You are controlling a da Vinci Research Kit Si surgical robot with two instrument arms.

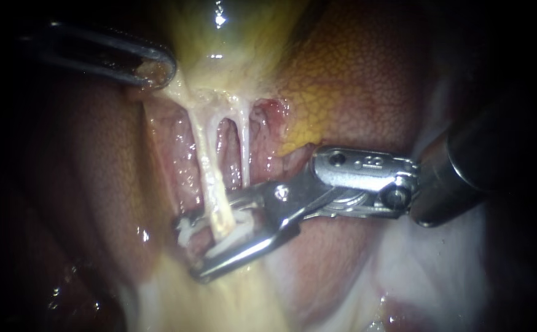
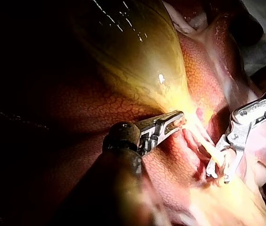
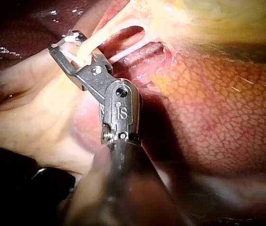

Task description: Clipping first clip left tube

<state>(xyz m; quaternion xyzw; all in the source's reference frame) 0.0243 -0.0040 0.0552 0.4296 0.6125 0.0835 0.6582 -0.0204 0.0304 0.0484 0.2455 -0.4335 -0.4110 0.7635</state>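
We judge the left tube [image 1: 210,178], stretched taut below the gallbladder [image 1: 238,37], soft, slick and easily torn; take it squarely mid-span. The right pincer [image 1: 188,251] holds an unclosed clip [image 1: 239,235] astride it; the left pincer [image 1: 158,71] grips the gallbladder.

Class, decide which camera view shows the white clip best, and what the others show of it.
Endoscope view: the clip lies broadside in the right instrument's jaws, straddling the left tube. Left wrist view shows it small; right wrist view, partly behind the tube.

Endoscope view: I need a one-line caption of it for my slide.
The left instrument grips the gallbladder while the right instrument holds a white clip astride the left tube.
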